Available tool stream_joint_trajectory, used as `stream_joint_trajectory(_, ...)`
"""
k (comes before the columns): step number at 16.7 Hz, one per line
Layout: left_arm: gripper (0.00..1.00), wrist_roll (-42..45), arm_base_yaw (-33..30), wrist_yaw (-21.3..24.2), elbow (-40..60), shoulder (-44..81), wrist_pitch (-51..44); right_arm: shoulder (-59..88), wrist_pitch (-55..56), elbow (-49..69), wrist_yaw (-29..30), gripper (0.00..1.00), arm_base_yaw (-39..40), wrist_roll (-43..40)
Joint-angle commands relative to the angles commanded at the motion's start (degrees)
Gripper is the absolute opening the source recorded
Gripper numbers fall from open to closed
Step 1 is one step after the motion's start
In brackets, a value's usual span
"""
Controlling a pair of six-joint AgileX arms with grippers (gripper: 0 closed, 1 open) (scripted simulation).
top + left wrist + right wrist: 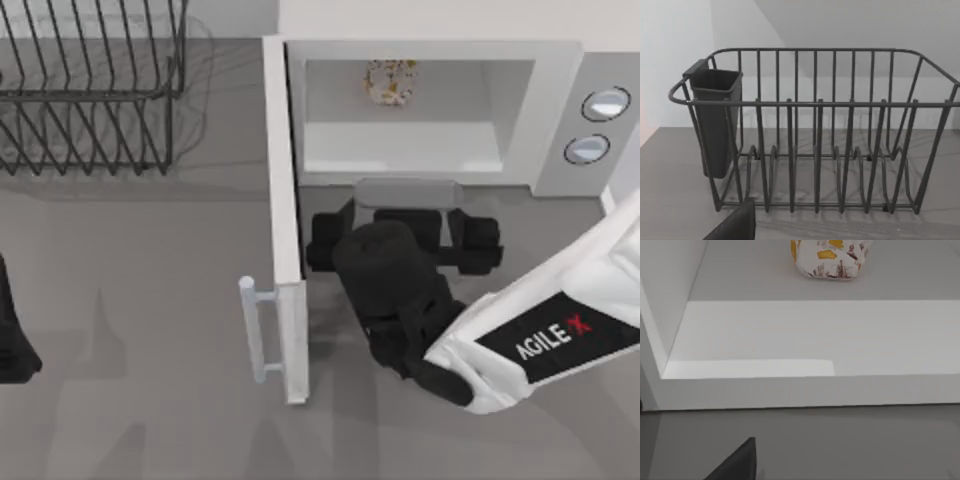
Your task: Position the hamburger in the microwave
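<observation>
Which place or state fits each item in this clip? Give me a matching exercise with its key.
Items:
1. hamburger
2. microwave door
3. dish rack
4. right hand

Places or states:
A. swung open, handle facing the table's left
B. far left of the table
C. just outside the microwave opening
D. deep in the cavity

Pairs: 1-D, 2-A, 3-B, 4-C

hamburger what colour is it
Cream hamburger with yellow-orange patches and reddish-brown specks, clearest in the right wrist view.
</observation>
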Motion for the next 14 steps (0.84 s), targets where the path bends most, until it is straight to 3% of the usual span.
stream_joint_trajectory(4, 1.0, 0.0, 0.0, 0.0, 0.0, 0.0, 0.0, -1.78, -2.35, 0.93, -0.26, 1.0, -0.2, -0.11)
stream_joint_trajectory(10, 1.0, 0.0, 0.0, 0.0, 0.0, 0.0, 0.0, -12.74, -18.62, 4.56, -0.37, 1.0, -0.35, -0.13)
stream_joint_trajectory(14, 1.0, 0.0, 0.0, 0.0, 0.0, 0.0, 0.0, -16.29, -22.45, 5.87, -0.39, 1.0, -0.36, -0.11)
